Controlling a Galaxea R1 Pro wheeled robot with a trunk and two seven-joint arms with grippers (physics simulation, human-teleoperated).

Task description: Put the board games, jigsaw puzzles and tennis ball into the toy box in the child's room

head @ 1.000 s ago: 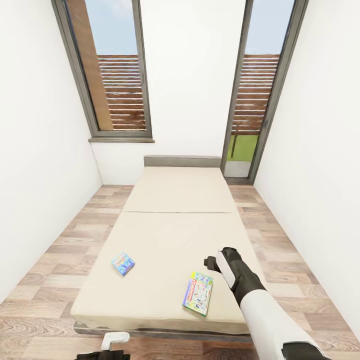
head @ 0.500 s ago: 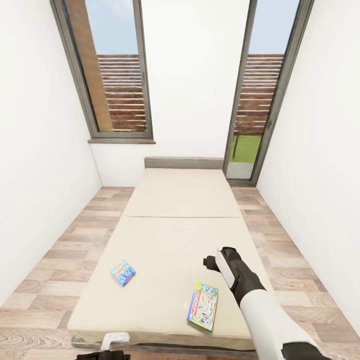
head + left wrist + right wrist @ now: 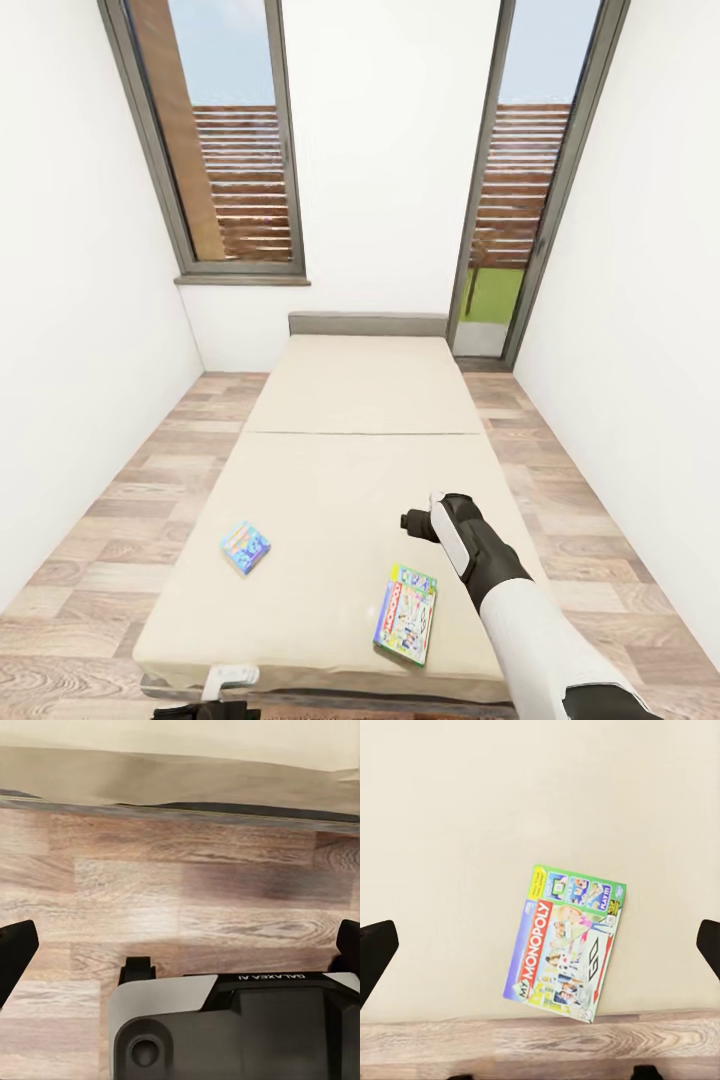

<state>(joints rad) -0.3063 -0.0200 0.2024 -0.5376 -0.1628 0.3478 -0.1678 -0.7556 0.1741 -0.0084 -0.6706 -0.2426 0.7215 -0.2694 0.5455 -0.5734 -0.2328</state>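
Facing: you look down a narrow room along a beige bed toward two tall windows.
Monopoly board game: lies flat near the bed's foot edge, on your right half of the mattress; in the right wrist view its cover faces up, close to the mattress edge.
Smaller board game: lies flat on the left half of the bed, well apart from the Monopoly box.
Right claw: hovers above the bed, just beyond the Monopoly box; its fingertips sit wide apart and empty, so read it as open.
Left claw: hangs low over the wooden floor before the bed's foot; fingertips spread, holding nothing.
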